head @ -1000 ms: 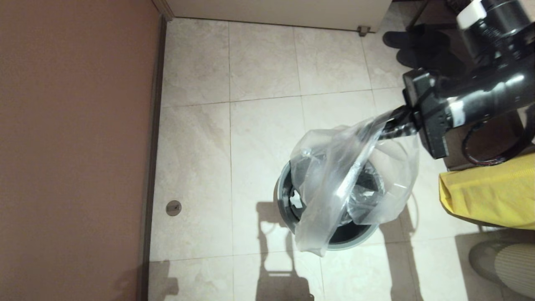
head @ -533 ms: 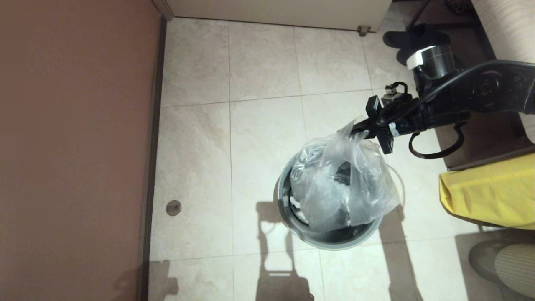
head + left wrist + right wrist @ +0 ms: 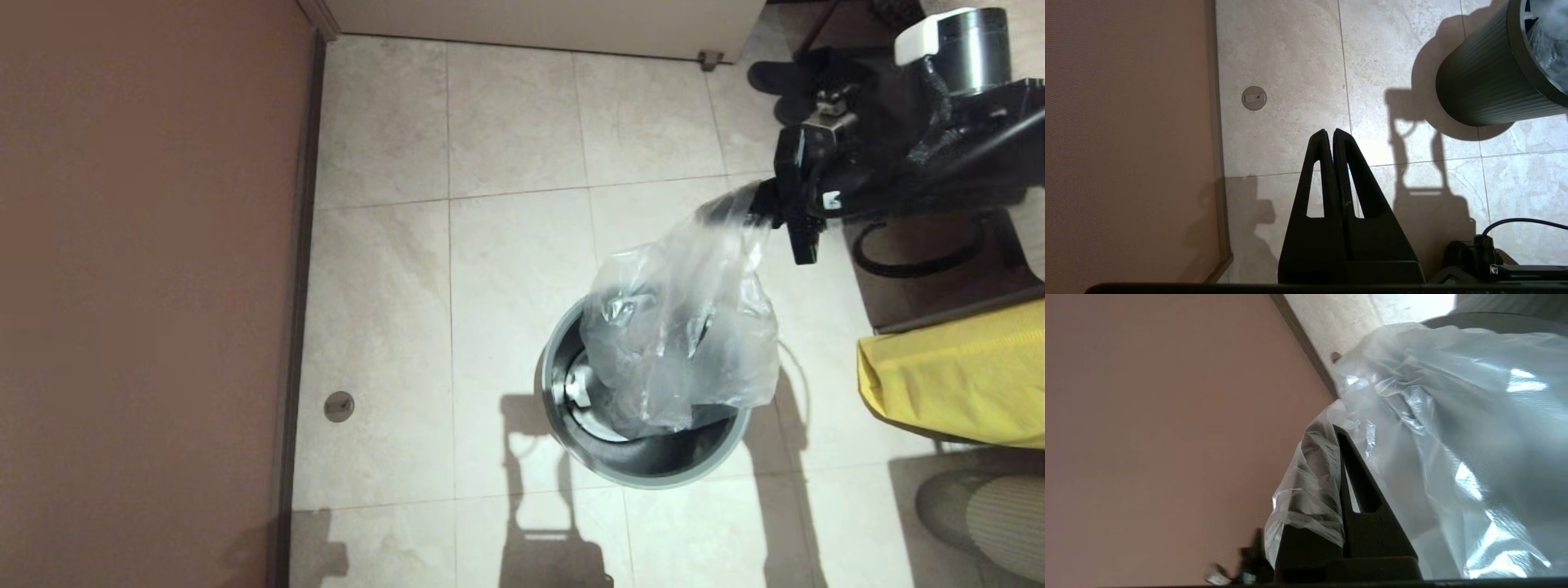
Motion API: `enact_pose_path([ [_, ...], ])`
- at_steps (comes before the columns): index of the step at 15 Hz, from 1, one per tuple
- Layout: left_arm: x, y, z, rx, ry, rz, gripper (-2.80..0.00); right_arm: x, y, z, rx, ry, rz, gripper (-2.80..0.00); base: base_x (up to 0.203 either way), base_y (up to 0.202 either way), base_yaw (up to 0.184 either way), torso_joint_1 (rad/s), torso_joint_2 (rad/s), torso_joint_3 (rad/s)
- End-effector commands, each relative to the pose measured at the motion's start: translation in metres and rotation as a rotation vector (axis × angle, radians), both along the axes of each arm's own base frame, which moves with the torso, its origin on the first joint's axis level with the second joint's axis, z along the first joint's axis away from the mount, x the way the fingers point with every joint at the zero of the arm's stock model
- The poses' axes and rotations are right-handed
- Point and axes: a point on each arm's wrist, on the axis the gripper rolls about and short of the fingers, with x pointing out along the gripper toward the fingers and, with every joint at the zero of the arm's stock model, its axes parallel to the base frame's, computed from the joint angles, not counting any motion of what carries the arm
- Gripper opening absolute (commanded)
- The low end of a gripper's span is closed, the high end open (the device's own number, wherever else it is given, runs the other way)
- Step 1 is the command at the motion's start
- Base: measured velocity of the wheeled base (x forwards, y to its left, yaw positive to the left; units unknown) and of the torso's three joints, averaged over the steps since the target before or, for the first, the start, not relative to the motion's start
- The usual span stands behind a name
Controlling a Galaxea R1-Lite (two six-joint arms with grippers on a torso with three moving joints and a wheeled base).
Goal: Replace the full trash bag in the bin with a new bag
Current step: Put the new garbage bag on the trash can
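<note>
The bin (image 3: pixel 653 476) stands on the tiled floor, grey-rimmed, its shiny bottom partly showing. The new bag (image 3: pixel 686 335), clear and crinkly, hangs from my right gripper (image 3: pixel 735 208), which is shut on its top edge above and behind the bin. The bag's lower end dangles over the middle and right of the bin's mouth. In the right wrist view the bag (image 3: pixel 1453 437) drapes over one finger of the right gripper (image 3: pixel 1337 430). My left gripper (image 3: pixel 1329 132) is shut and empty above the floor, left of the bin (image 3: pixel 1486 85). The full trash bag is out of view.
A brown wall (image 3: pixel 147 286) runs along the left, with a floor drain cap (image 3: pixel 339 406) near it. A yellow sack (image 3: pixel 955 384) and a pale ribbed object (image 3: pixel 996 514) lie at the right. Black shoes (image 3: pixel 808 82) and a white cabinet (image 3: pixel 539 20) are at the back.
My right gripper dipped towards the bin with the bag, then rose again up and to the right. The bag's lower end now hangs inside the mouth instead of over the front rim.
</note>
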Motion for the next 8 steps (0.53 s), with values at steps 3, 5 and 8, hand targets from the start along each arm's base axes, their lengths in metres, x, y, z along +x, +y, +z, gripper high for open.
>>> enact_pose_path([
  [3,0.000,0.000,0.000,0.001,-0.001,0.000,-2.80,-0.033,-0.009,0.004,-0.113,-0.095,-0.020,-2.80,0.000,0.000,0.000,0.000,0.00,0.000],
  [5,0.000,0.000,0.000,-0.001,-0.001,0.000,-2.80,-0.037,-0.009,0.001,-0.169,-0.136,-0.011,0.00,0.000,0.000,0.000,0.000,0.00,0.000],
  [8,0.000,0.000,0.000,0.001,-0.001,0.000,-2.80,-0.054,-0.014,-0.005,-0.313,-0.255,0.011,0.00,0.000,0.000,0.000,0.000,0.00,0.000],
])
